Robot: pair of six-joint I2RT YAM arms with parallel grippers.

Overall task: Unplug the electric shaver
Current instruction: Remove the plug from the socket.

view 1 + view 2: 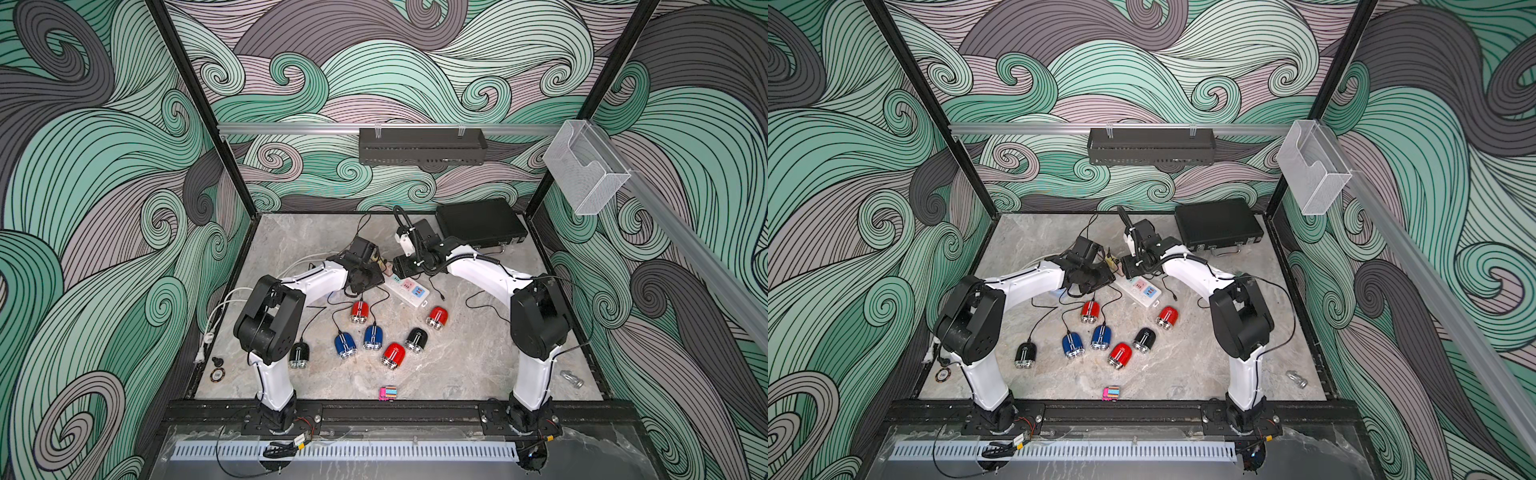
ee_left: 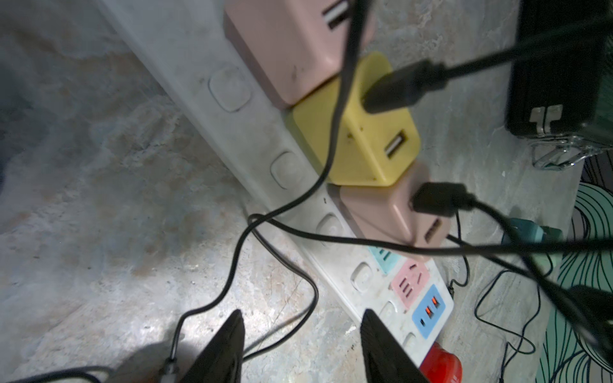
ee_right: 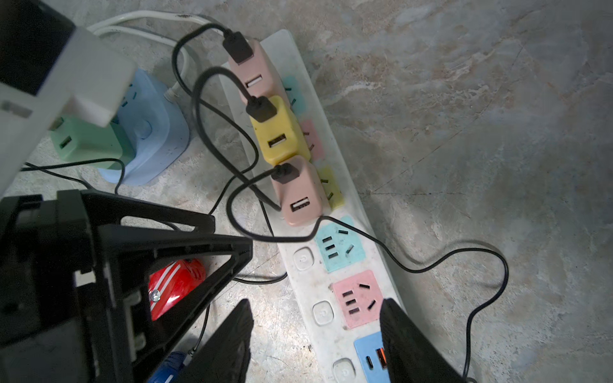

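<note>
Strip (image 3: 310, 285): 1, a long white plastic bar, scuffed, with rounded square buttons and pastel socket faces. My left gripper (image 2: 301, 318) hung at the strip's side, jaws spread, pinching nothing; only tabletop and a slack loop of cord lay between them. My right gripper (image 3: 315, 305) hung over the strip, jaws spread wide, empty.

Adapters on the strip: 3 in a row, blocky matte plastic, namely pink adapter (image 3: 255, 74), yellow adapter (image 3: 278, 136) and a second pink one. Each had 1 black USB plug (image 3: 262, 107) in one port and one port free, so 3 plugs in all. Beside the strip's cord end: 1 blue cube (image 3: 152, 132), rounded, with 1 green adapter (image 3: 83, 142) on it.

Shavers: 7, all loose on the table (image 1: 291, 249) on the strip's side toward my bases. That was 3 red shavers (image 1: 359, 311), 2 blue shavers (image 1: 345, 345) and 2 black shavers (image 1: 416, 339). They had glossy capsule bodies with white stripes and silvery twin heads. The leftmost red one, both blue ones and one black one trailed thin black cords. I couldn't tell which plug fed which shaver.

Behind the strip: 1 black case (image 1: 480, 222), flat, rectangular, ribbed. The table was grey with a marble look.
</note>
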